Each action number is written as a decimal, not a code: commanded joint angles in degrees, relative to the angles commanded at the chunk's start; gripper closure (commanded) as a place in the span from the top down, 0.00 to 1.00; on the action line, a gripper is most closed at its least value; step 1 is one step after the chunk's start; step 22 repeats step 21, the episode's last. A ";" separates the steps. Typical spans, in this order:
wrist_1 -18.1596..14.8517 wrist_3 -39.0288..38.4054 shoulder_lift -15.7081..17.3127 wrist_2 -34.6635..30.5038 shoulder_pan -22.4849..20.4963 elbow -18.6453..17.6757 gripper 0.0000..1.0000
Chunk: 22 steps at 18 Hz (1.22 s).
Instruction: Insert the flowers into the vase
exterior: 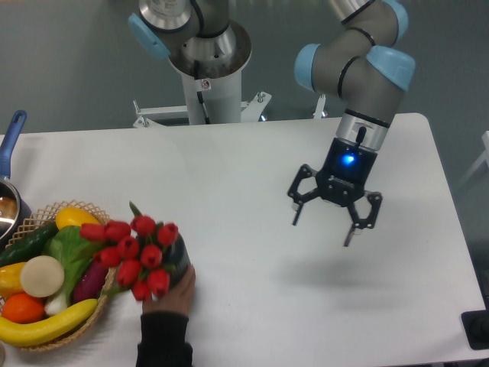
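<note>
At the far left edge of the white surface [252, 160], a blue pan handle [13, 131] juts up above the dark rim of a pot [9, 214] cut off by the frame. Just right of it sits a wicker basket [44, 212] piled with produce: a green cucumber [24, 243], a yellow squash [72, 219], a leafy green [67, 248], a round white slice [42, 276], an orange [23, 307], a purple aubergine [92, 280] and a banana [47, 326] along its near side. Beside the basket, the flowers [136, 251], red tulip buds bunched together with a slim green leaf showing behind, stand in the vase [181, 256], of which only a dark sliver shows behind the blooms. A human hand [171, 293] in a dark sleeve reaches in from the bottom edge and wraps around the vase from below. Behind, at the back of the surface, rises the robot's grey base column [205, 76]. Well to the right of the vase, the arm [367, 73], grey with pale blue joint caps, comes down from the top of the frame. Its end effector [333, 216], a blue light glowing on its black body, hangs above the surface with its fingers spread wide, released and holding nothing, well apart from the flowers. Its soft shadow falls on the bare surface below.
</note>
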<state>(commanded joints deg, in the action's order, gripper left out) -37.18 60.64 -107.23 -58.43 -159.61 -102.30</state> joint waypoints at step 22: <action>-8.15 5.10 0.44 -33.58 10.46 -0.97 1.00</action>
